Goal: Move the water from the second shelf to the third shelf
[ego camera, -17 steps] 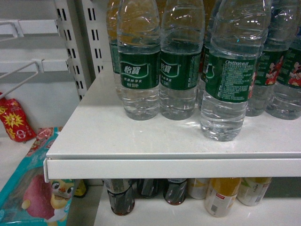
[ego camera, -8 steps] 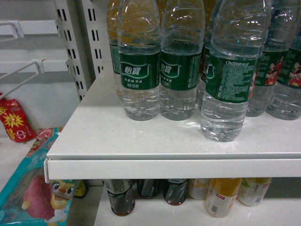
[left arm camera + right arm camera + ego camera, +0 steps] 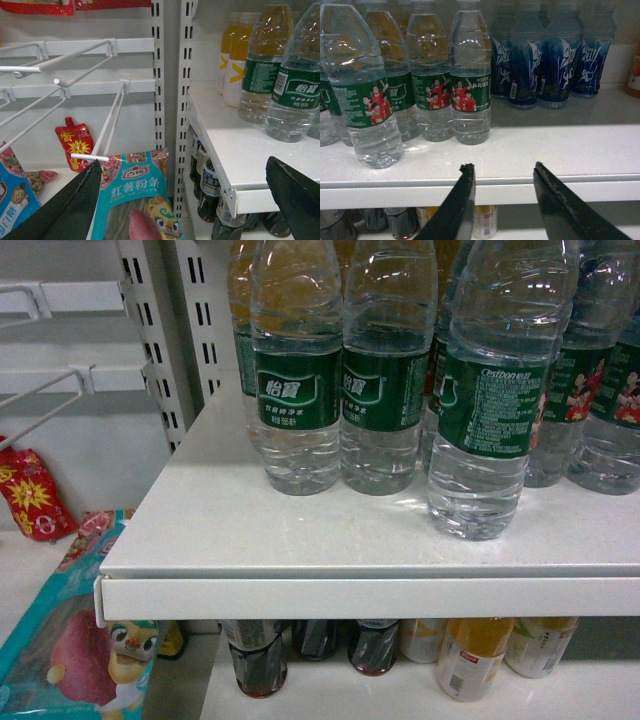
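Almost nothing has moved since a second ago; the head view only creeps a touch. My right gripper [image 3: 502, 192] hangs open below the shelf edge [image 3: 530, 187], my left gripper [image 3: 185, 200] spread wide too. The water bottle [image 3: 487, 410] stands nearest the front of that shelf, close among others. Rising carelessly, I might clip the edge or topple its neighbours [image 3: 295, 390].

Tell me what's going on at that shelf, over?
Left gripper open, empty. Right gripper open, empty, below shelf edge. Water upright at the front, untouched. Nothing between it and the fingers.
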Motion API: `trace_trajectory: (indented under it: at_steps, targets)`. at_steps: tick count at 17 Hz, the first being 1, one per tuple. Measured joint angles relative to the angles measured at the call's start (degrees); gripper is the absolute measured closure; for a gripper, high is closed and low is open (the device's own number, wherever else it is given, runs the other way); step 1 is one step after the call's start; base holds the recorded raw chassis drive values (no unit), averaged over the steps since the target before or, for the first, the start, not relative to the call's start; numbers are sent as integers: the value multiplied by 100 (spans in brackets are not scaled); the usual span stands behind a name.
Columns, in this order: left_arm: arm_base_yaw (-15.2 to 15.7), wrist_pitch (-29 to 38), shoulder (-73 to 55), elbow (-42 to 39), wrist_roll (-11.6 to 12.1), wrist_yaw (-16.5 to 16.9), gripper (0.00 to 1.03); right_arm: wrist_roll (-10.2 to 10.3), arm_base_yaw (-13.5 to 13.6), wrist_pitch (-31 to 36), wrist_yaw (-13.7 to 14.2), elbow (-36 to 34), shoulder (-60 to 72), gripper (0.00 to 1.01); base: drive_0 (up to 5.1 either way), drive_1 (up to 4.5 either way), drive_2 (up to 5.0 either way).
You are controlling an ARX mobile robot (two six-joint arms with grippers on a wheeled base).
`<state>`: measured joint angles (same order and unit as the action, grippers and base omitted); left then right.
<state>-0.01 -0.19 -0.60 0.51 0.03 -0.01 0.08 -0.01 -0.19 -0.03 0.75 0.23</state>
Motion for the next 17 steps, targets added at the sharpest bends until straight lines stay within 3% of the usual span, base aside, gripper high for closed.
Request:
trace_trajectory:
  at_steps: [4,6,17]
  targets:
    - [0,2,0,0,0,0,5,0,0,0,0,0,0,18,0,0,0]
    - [0,2,0,0,0,0,5,4,0,0,0,0,0,1,0,0,0]
    - [0,15,0,0,0,0,5,2,0,17,0,0,0,3,0,0,0]
